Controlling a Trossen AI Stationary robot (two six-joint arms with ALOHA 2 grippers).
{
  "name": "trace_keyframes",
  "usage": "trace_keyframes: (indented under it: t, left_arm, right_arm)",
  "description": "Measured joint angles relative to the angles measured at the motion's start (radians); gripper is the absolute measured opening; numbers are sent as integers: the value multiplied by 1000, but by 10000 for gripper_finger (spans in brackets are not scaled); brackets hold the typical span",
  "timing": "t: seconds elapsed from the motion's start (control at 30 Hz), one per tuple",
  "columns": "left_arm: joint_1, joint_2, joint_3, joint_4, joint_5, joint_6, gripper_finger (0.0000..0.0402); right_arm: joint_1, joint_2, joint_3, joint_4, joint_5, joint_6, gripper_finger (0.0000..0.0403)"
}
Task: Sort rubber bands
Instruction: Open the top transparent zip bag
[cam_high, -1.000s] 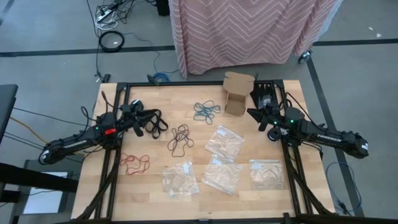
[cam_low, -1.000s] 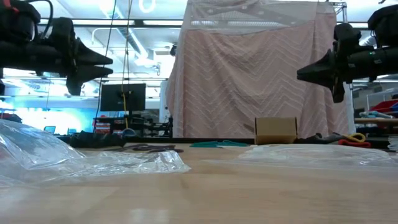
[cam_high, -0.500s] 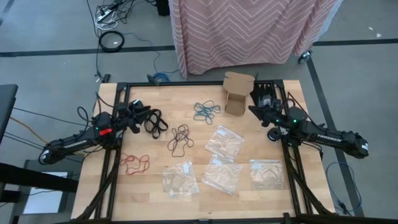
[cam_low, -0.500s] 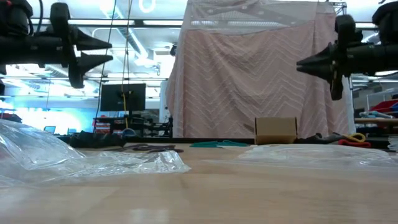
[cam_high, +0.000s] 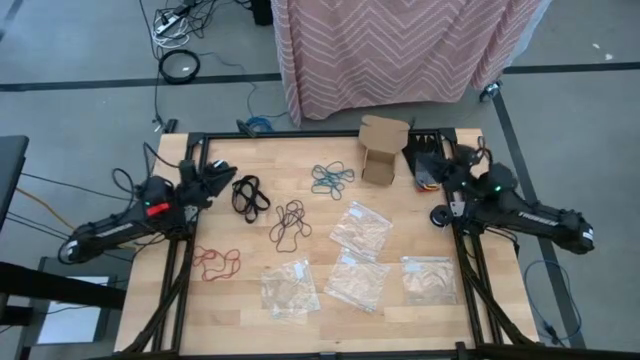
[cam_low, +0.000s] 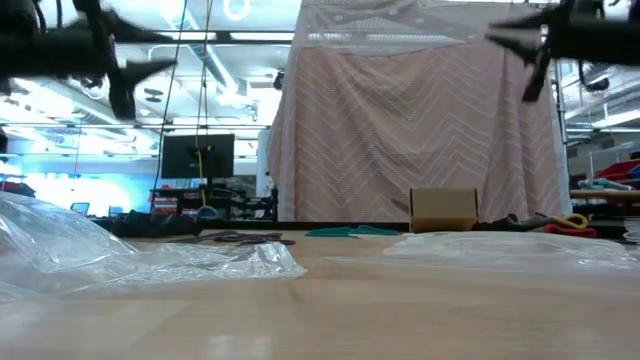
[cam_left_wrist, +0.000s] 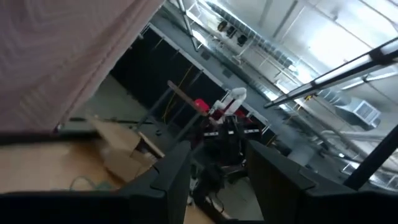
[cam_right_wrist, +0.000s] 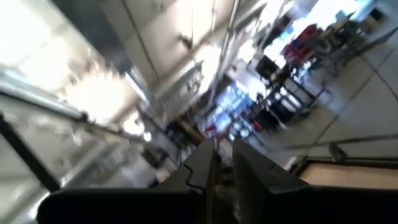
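Rubber bands lie on the wooden table (cam_high: 400, 310) in four single-colour clusters. The black cluster (cam_high: 248, 195) sits near the left edge of the tabletop, toward the far side. The dark brown cluster (cam_high: 289, 223) lies near the table's centre. The teal-blue cluster (cam_high: 330, 179) lies farther back, just left of the cardboard box (cam_high: 382, 150). The red cluster (cam_high: 216, 262) lies on the near left part of the table.

Four clear plastic bags (cam_high: 358, 229) are spread over the near right half of the table, apart from all four clusters. In the low view the crinkled plastic fills the foreground, with the box standing upright at the far edge.

The left gripper (cam_high: 213, 178) is raised off the table at the left edge, just left of the black cluster and not touching it. Its two fingers (cam_left_wrist: 168, 180) stand apart with a clear gap between them and hold nothing. The left wrist view looks level across the far edge of the table, toward the box and the room beyond.

The right gripper (cam_high: 443, 166) is raised at the far right corner of the table, to the right of the box. Its fingers (cam_right_wrist: 199, 165) stand close together with only a narrow slit between them, and no object is visible in the slit. The right wrist view points up into the room, away from the tabletop.
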Motion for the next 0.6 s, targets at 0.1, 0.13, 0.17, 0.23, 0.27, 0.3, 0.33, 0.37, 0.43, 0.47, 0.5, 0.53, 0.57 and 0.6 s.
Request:
trace_keyframes:
  t: [0.1, 0.13, 0.17, 0.23, 0.27, 0.3, 0.33, 0.37, 0.43, 0.47, 0.5, 0.53, 0.57, 0.6]
  left_arm:
    - [0, 73, 151, -62, 0, 78, 163]
    - [0, 102, 208, -87, 0, 107, 163]
    - [0, 136, 269, -119, 0, 138, 163]
    - [0, 209, 389, -182, 0, 195, 163]
    - [0, 248, 453, -219, 0, 218, 163]
    - [0, 288, 513, -250, 0, 239, 163]
    - [0, 331, 574, -285, 0, 260, 163]
    - [0, 372, 635, -324, 2, 280, 163]
    - [0, 455, 750, -402, 10, 313, 163]
    - [0, 496, 807, -447, 17, 332, 163]
    - [0, 536, 860, -494, 23, 347, 163]
    - [0, 577, 911, -546, 26, 361, 163]
    - [0, 614, 958, -600, 27, 375, 163]
    - [0, 648, 1002, -656, 27, 384, 163]
  right_arm:
    - [0, 76, 194, -197, -51, -83, 50]
    - [0, 107, 263, -253, -68, -113, 50]
    - [0, 143, 332, -301, -86, -143, 50]
    - [0, 219, 466, -375, -126, -200, 49]
    - [0, 259, 530, -413, -150, -227, 49]
    - [0, 299, 592, -440, -173, -252, 49]
    - [0, 341, 655, -469, -193, -275, 49]
    - [0, 379, 709, -497, -215, -295, 49]
    - [0, 456, 814, -542, -259, -322, 49]
    - [0, 489, 860, -567, -280, -332, 49]
    - [0, 522, 902, -592, -298, -337, 49]
    - [0, 552, 942, -620, -311, -338, 49]
    - [0, 581, 978, -648, -321, -337, 49]
    - [0, 610, 1010, -672, -332, -336, 49]
